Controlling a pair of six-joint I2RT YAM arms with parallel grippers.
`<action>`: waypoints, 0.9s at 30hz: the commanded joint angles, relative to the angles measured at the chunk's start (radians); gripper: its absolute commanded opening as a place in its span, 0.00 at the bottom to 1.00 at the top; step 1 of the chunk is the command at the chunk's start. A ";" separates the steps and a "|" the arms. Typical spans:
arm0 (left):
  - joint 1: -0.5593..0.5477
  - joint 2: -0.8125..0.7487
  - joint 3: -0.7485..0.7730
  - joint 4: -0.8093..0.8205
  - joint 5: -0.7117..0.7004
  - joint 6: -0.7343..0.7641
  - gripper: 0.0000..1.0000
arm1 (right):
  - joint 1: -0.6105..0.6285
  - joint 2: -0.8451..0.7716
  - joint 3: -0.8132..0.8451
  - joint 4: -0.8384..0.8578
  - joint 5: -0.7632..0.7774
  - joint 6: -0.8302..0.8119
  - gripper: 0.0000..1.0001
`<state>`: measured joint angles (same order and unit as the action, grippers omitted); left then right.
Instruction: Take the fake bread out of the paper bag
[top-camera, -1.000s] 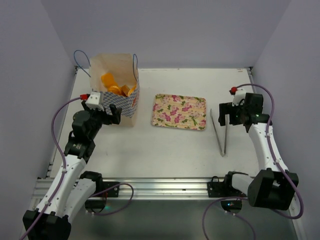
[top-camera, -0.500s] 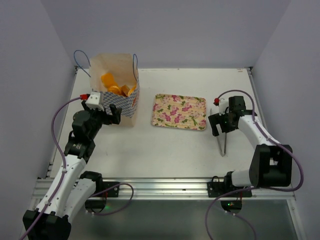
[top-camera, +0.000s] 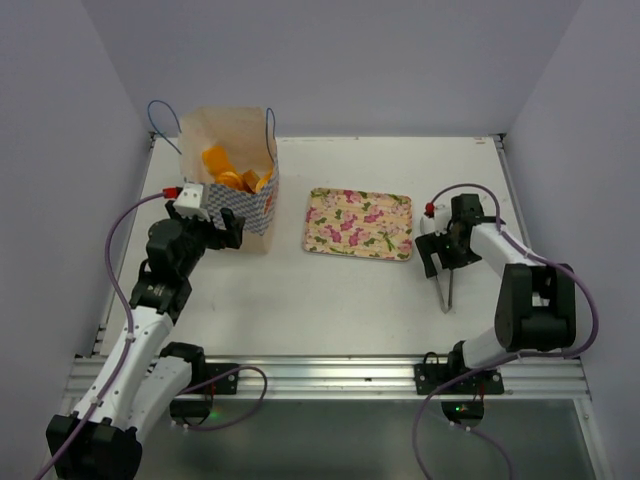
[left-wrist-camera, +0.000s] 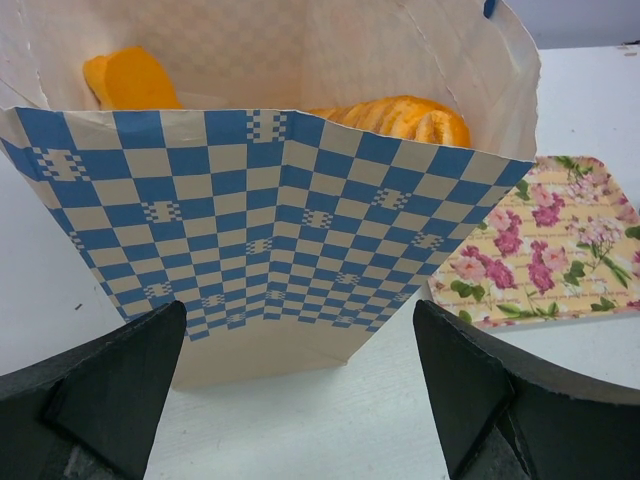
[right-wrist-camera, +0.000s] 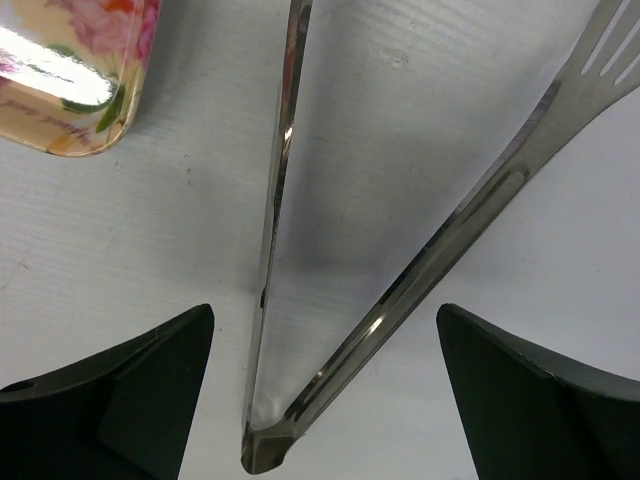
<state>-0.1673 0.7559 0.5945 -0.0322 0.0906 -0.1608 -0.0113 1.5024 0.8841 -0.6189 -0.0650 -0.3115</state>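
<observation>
Left gripper: jaws spread wide and holding nothing. It sits left of the floral tray, facing the near checkered side of the paper bag. In the left wrist view both dark fingers stand clear of the paper.

Right gripper: jaws wide apart and clamped on nothing. It hangs just off the tray's right edge, low over the metal tongs. Its fingers straddle the tongs' joined end, one on each side. I cannot tell whether they touch the metal.

Paper bag: upright with its mouth open, left of the tray, near it but apart from it. A blue-and-white checkered panel faces the arms, and the inside is tan.

Blue cord handles: thin loops rising from the bag's rim at its left and right sides.

Fake bread: inside the bag, left of the tray. Several glossy orange pieces show above the rim in the top view. From the left wrist, one ridged golden piece lies toward the tray side, and a smoother orange piece lies at the far-left corner.

Metal tongs: flat on the table, right of the tray. The two arms open in a narrow V, with the joined end pointing toward the arm bases. One tip is slotted.

Floral tray: flat on the table between the bag and the tongs. It is yellow with pink flowers, and its glossy corner shows in the right wrist view.
</observation>
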 joint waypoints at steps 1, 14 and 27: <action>-0.006 0.008 0.034 0.035 0.011 0.010 1.00 | 0.002 0.039 0.021 0.008 0.002 -0.001 0.99; -0.006 0.010 0.036 0.034 0.012 0.014 1.00 | -0.006 0.120 0.021 0.047 0.025 0.029 0.88; -0.006 0.013 0.037 0.034 0.009 0.014 1.00 | -0.061 0.212 0.133 0.028 0.002 -0.023 0.38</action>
<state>-0.1673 0.7666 0.5964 -0.0322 0.1001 -0.1608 -0.0681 1.6665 0.9649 -0.6262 -0.0540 -0.2981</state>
